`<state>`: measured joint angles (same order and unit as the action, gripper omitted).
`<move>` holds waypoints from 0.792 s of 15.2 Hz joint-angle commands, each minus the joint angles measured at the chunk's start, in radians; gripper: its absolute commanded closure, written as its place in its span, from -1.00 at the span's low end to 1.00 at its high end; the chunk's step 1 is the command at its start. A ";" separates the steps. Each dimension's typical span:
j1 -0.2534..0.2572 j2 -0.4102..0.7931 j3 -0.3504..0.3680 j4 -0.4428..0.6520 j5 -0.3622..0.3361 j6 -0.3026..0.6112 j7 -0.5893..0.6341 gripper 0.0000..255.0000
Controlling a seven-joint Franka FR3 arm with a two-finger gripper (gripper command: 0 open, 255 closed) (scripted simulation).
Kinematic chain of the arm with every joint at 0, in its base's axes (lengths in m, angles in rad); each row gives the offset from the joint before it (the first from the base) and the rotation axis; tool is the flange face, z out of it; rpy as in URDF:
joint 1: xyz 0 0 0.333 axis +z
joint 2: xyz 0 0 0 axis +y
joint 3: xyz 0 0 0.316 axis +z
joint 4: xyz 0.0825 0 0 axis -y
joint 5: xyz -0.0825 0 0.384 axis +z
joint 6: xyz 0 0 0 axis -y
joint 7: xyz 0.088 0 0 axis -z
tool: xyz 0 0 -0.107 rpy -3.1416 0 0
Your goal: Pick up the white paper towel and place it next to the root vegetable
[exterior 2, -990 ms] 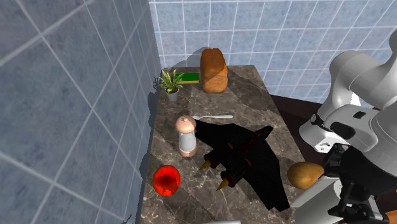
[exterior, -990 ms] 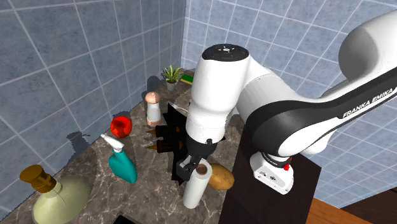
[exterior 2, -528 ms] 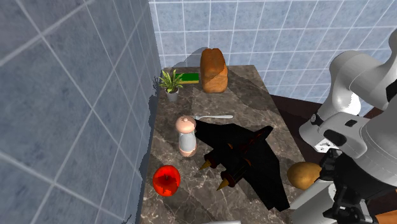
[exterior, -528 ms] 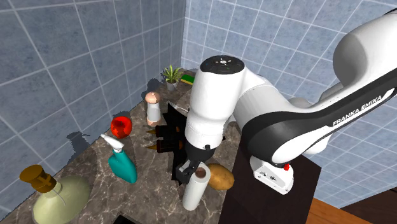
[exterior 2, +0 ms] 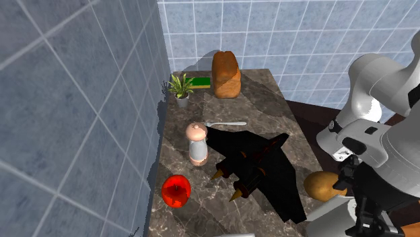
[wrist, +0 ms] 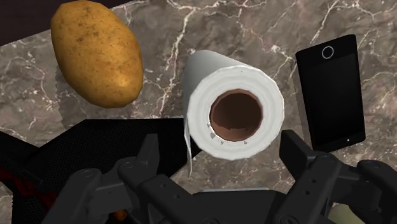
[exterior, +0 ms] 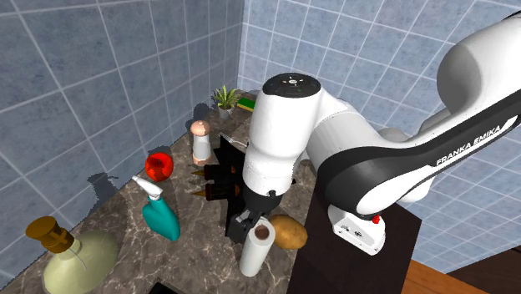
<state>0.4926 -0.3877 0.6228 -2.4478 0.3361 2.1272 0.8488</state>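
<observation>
Blue-tiled walls [exterior: 83, 75] meet in a corner behind a dark marble table [exterior: 200, 250]. My white arm [exterior: 292, 134] bends low across the table and blocks much of its far side in the shoulder view. A black aircraft-shaped model [exterior 2: 262, 168] sprawls over the middle of the table, partly hidden behind my arm in the shoulder view. An olive-coloured corked bottle [exterior: 79, 259] is cut off at the shoulder view's lower left, with a teal spray bottle [exterior: 160, 215] near it.

The white paper towel roll [wrist: 235, 105] stands on end, brown core facing up, directly under my claw [wrist: 222, 145]. The two black fingers stand apart on either side of the roll, and I see no contact. In the second exterior view the roll is mostly cut off at the bottom edge. A potato [wrist: 95, 54] lies just beside the roll, close to the table's edge by my stand [exterior: 351, 267]. A black phone [wrist: 331, 92] lies flat on the roll's other side, with a strip of bare marble between them.
</observation>
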 commanded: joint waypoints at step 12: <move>0.000 -0.056 -0.042 0.085 -0.007 -0.140 -0.006 -1.00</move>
<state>0.4929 -0.4433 0.5811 -2.3631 0.3295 1.9871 0.8423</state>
